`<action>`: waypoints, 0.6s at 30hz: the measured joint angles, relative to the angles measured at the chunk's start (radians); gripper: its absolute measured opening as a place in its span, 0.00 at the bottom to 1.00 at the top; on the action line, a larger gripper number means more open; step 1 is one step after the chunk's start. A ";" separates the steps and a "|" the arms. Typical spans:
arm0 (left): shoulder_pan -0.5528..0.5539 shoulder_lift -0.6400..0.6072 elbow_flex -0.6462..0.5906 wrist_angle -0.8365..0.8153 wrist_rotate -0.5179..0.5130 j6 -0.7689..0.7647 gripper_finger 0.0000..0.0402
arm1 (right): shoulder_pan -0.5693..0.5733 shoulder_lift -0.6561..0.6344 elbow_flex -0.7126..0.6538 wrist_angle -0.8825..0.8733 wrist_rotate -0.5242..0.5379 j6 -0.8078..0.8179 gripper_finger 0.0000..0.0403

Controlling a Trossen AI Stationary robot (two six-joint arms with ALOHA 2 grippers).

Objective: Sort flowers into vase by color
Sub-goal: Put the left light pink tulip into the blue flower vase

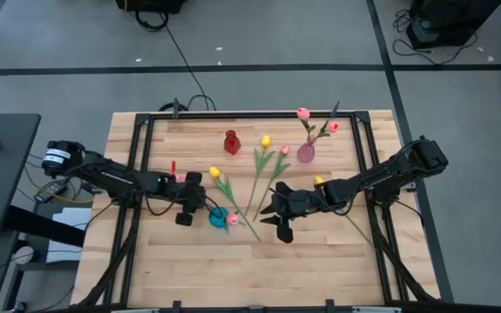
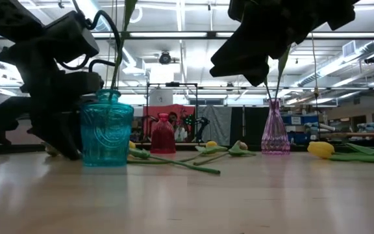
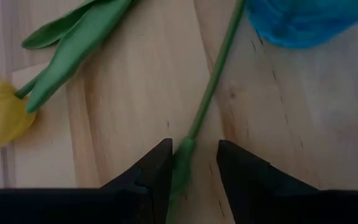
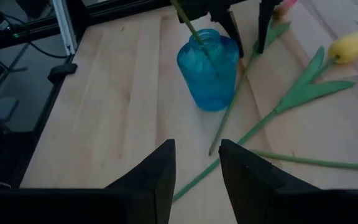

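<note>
The left gripper straddles a thin green tulip stem lying beside the blue glass vase, fingers spread; pinching squarely before lifting seems wise. The right gripper hovers nearby, spread and empty.

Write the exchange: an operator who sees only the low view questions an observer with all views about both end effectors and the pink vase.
Operator: Is the left end effector gripping anything?
Observer: The left end effector is open; a green stem passes between its fingers, with a gap beside it.
Operator: What does the pink vase hold?
Observer: From above, the pink vase holds two pink tulips.
Operator: And the right end effector?
Observer: The right end effector is open and empty, pointing toward the teal vase.
</note>
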 joint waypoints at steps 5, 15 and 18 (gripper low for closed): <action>0.000 -0.009 -0.002 -0.001 0.002 0.028 0.32 | 0.013 0.000 0.000 0.000 0.041 -0.001 0.34; 0.001 -0.008 -0.003 0.004 0.001 -0.002 0.03 | 0.014 0.000 0.000 -0.003 0.026 0.016 0.34; 0.001 -0.008 0.003 -0.006 0.001 -0.035 0.03 | 0.014 0.000 0.000 -0.003 0.026 0.016 0.34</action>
